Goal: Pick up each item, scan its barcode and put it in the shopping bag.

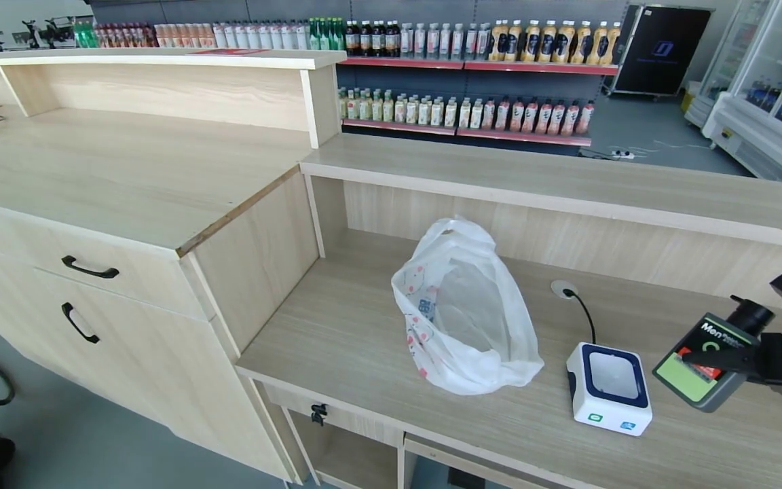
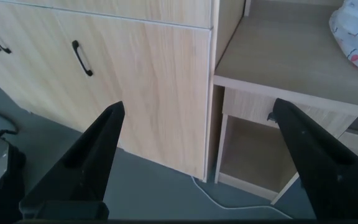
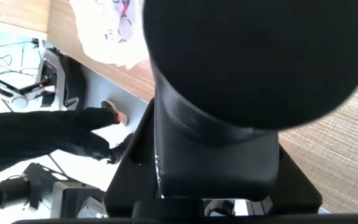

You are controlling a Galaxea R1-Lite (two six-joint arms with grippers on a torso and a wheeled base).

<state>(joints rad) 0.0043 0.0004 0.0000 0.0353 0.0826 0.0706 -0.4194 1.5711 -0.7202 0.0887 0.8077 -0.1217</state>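
Over the right end of the counter we see our right gripper, partly cut off, clamped on a dark grey bottle with a green label and black cap, beside the scanner. Our left gripper has its fingers apart.

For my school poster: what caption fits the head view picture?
Right gripper holds a green-labelled bottle beside the white scanner, the shopping bag sitting on the wooden counter.

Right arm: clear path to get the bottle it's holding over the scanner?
Probably yes. The right tool grips the bottle just beside the scanner, above the counter, with nothing between them. The shopping bag sits on the scanner's other side.
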